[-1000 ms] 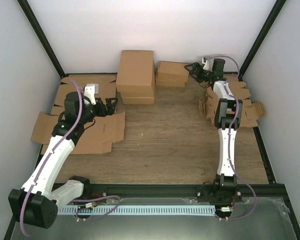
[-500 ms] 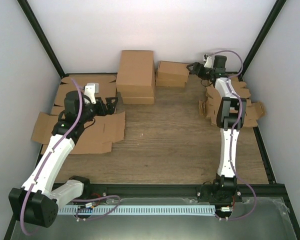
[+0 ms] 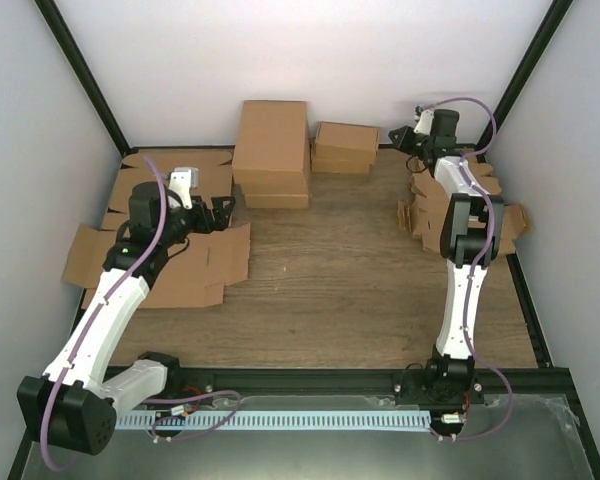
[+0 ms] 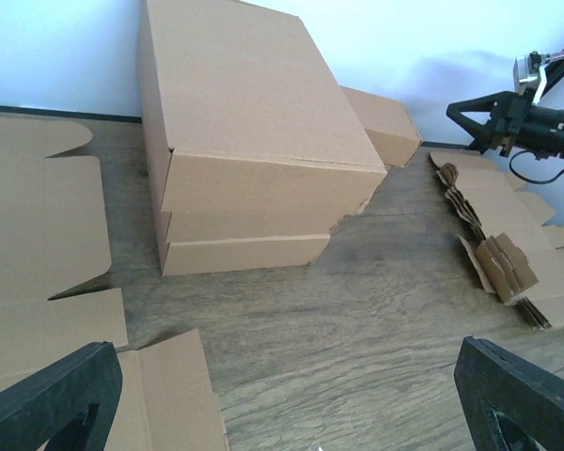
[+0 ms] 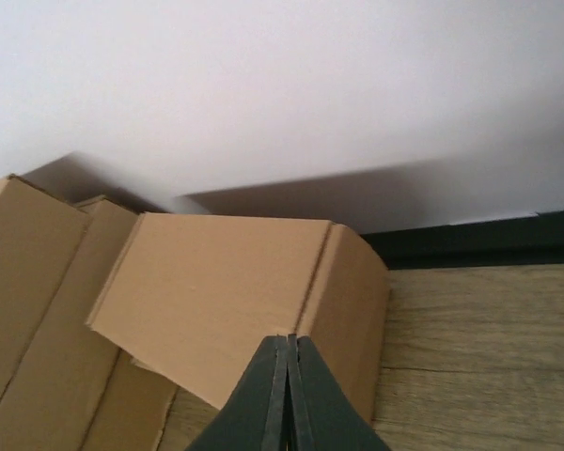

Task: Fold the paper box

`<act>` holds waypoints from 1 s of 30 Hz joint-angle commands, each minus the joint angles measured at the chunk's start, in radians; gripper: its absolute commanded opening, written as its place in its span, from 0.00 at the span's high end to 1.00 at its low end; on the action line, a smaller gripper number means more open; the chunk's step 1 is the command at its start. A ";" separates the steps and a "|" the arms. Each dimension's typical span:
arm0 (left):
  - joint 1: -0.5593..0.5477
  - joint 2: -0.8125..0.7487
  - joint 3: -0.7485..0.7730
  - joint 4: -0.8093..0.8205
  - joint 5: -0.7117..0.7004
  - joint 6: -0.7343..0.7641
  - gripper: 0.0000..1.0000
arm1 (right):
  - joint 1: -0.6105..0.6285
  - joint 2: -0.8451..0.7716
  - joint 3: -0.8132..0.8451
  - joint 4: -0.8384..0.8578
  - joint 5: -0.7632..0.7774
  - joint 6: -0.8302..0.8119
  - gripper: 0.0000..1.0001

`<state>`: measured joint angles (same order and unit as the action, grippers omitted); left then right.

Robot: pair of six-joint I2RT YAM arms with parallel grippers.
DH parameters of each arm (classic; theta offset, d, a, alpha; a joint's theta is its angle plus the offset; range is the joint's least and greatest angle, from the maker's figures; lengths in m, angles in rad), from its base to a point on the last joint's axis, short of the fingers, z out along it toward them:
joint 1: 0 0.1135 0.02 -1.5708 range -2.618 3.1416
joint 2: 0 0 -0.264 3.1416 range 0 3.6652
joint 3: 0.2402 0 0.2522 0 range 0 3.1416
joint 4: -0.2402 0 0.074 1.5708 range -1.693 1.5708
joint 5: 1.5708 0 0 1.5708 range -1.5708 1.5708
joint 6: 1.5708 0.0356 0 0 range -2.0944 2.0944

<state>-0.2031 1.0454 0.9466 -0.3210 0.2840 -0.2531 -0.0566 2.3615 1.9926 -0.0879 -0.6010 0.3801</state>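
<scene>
left claw [image 3: 219, 212] spread wide, arm bent | right claw [image 3: 394, 135] pinched, arm outstretched

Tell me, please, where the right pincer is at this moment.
In the top view the right pincer is at the far right, shut, right of the stacked small folded boxes, beyond the pile of flat blanks.

Colours logged. Fingers of my right gripper [image 5: 287, 343]: matt black. Same black on my left gripper [image 4: 284, 352]. In front of me the paper box [image 5: 227, 291]: plain brown cardboard, no print. Beside it the large carton [image 4: 254, 103]: same brown, unmarked. Under everything the table [image 3: 330, 290]: mid-brown wood grain. Enclosure walls [image 3: 280, 50]: white, with black frame posts [image 3: 80, 75]. Both my arms [image 3: 105, 310]: white shells, black joints, and a purple cable [image 3: 465, 99].
</scene>
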 commanded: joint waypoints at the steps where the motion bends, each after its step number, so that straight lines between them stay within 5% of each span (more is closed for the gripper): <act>1: 0.005 0.006 0.024 0.002 -0.009 0.024 0.00 | 0.007 -0.005 -0.014 0.006 0.087 -0.003 0.99; 19: 0.005 0.033 0.013 0.017 -0.014 0.042 0.00 | 0.043 0.167 0.107 0.067 -0.124 0.022 0.99; 30: 0.005 0.045 0.012 0.010 -0.032 0.053 0.00 | 0.047 0.212 0.169 0.077 -0.115 0.061 0.95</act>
<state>-0.2024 1.0790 0.9466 -0.3244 0.2630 -0.2180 -0.0162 2.5561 2.1048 -0.0357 -0.7174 0.4274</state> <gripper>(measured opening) 0.999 0.022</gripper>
